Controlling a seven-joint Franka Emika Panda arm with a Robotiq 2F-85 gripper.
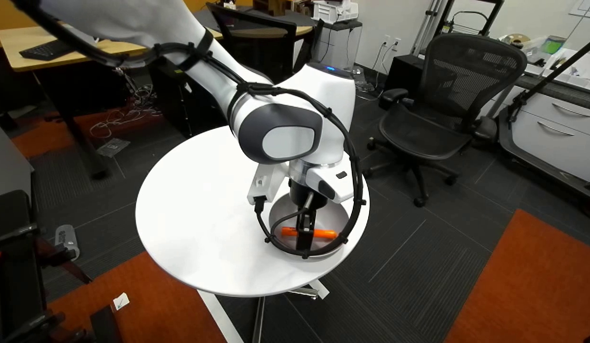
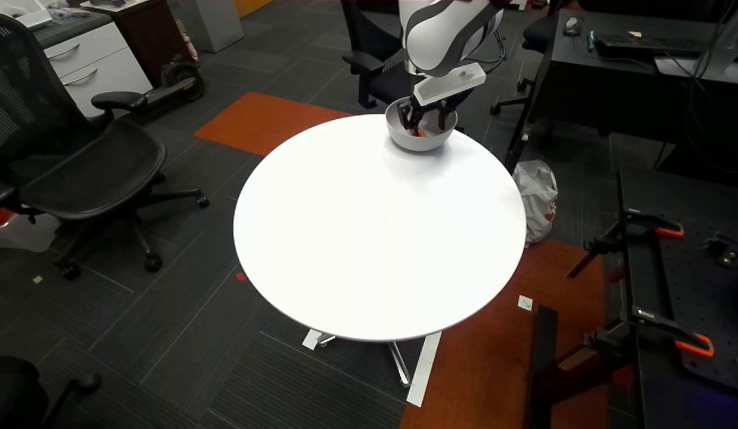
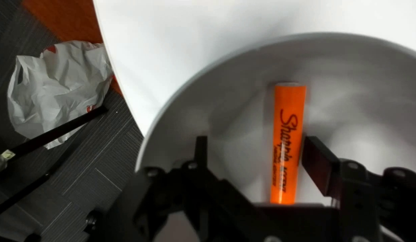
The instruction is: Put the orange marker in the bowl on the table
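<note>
The orange marker (image 3: 288,134) lies in the white-grey bowl (image 3: 238,77) in the wrist view. It also shows in both exterior views, partly hidden behind the gripper (image 1: 325,234) (image 2: 421,132). The bowl stands near the edge of the round white table (image 1: 195,214) (image 2: 380,238), and its wall shows in an exterior view (image 2: 415,143). My gripper (image 3: 256,149) is open and reaches down into the bowl. The marker is between the fingers, close beside the right one in the wrist view and well apart from the left one. The marker's lower end is hidden behind the gripper.
The bowl's rim surrounds the fingers. A black cable (image 1: 354,166) loops beside the gripper and across the bowl's near rim. A white plastic bag (image 3: 66,87) lies on the floor beyond the table edge. A black mesh chair (image 1: 433,124) stands near the table.
</note>
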